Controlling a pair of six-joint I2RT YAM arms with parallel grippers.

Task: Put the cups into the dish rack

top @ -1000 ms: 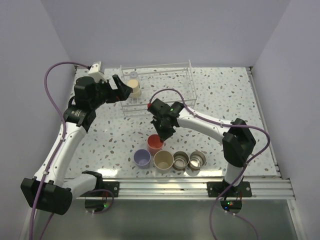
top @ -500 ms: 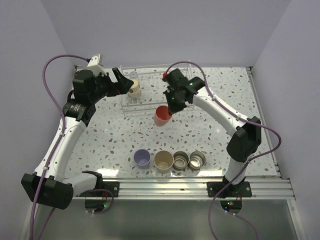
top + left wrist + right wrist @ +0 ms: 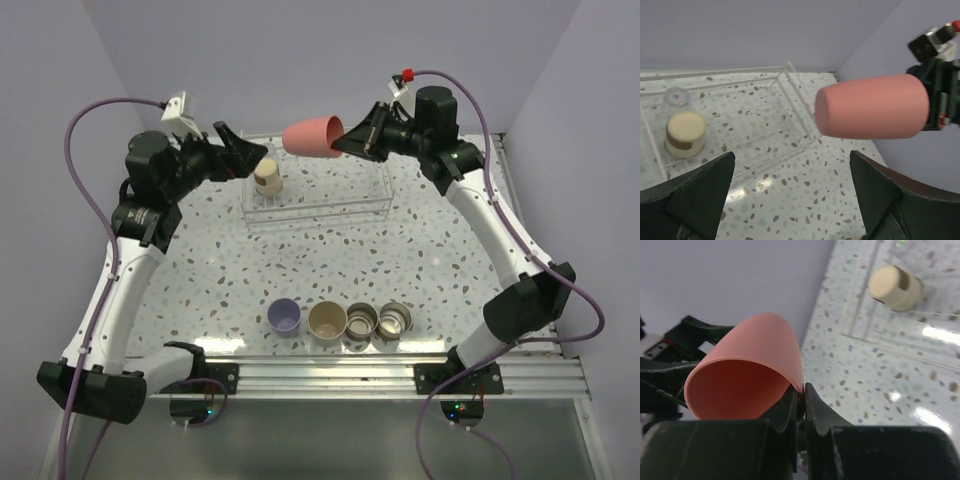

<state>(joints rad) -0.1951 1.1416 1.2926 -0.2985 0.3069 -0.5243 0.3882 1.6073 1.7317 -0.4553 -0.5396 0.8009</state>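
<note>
two of the seven cups look loaded and one is in transit. the dish rack (image 3: 340, 205) sits in the upper centre of the overhead view, and at its left end stand an upturned cup with a tan base (image 3: 267, 177) and, just behind it, the tiny clear cup (image 3: 676, 96); the rest of the rack is bare. the coral-red cup (image 3: 312, 136) hangs on its side in the air over the rack's far edge, its rim pinched tight by the right gripper (image 3: 352, 140). the left gripper (image 3: 243, 155) faces it from the left with jaws spread wide, holding nothing. four cups are left in a row at the lower centre of the table (image 3: 230, 260): lavender cup (image 3: 285, 317), beige cup (image 3: 327, 321) and two steel cups (image 3: 377, 322).
</note>
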